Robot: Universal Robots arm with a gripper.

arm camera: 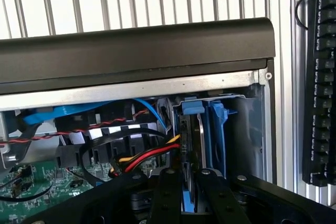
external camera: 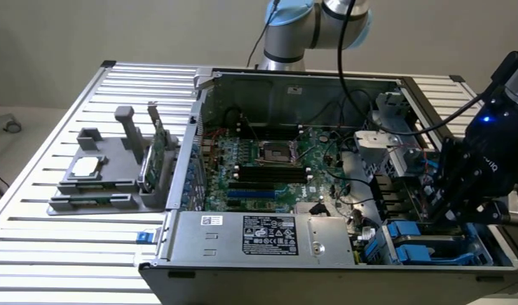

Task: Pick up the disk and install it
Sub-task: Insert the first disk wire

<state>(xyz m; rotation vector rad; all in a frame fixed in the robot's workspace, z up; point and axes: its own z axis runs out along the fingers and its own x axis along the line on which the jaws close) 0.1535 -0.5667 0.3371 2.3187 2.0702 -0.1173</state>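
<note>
A: Slatted metal table (external camera: 38,210) under everything, plain wall behind. Where is the gripper?

B: Down in the open computer case (external camera: 284,82), at the corner on the exterior view's right. The gripper (arm camera: 184,192) has its two dark fingers (arm camera: 167,198) drawn close together on the disk (arm camera: 191,135), clamping it edge-on.

A: And the disk itself?

B: Standing upright in the blue drive bay (external camera: 428,244), its blue carrier rail (arm camera: 192,107) showing at the top, a blue bay wall just beside it. I judge it is held on edge so it can slide between the bay guides.

A: Anything readable?

B: A white label on the power supply (external camera: 259,235) carries small print and marks, too fine to read. On the grey parts stand (external camera: 106,181) outside the case, a square silver chip (external camera: 83,168) lies flat and a green card (external camera: 161,149) stands on edge, untouched.
</note>
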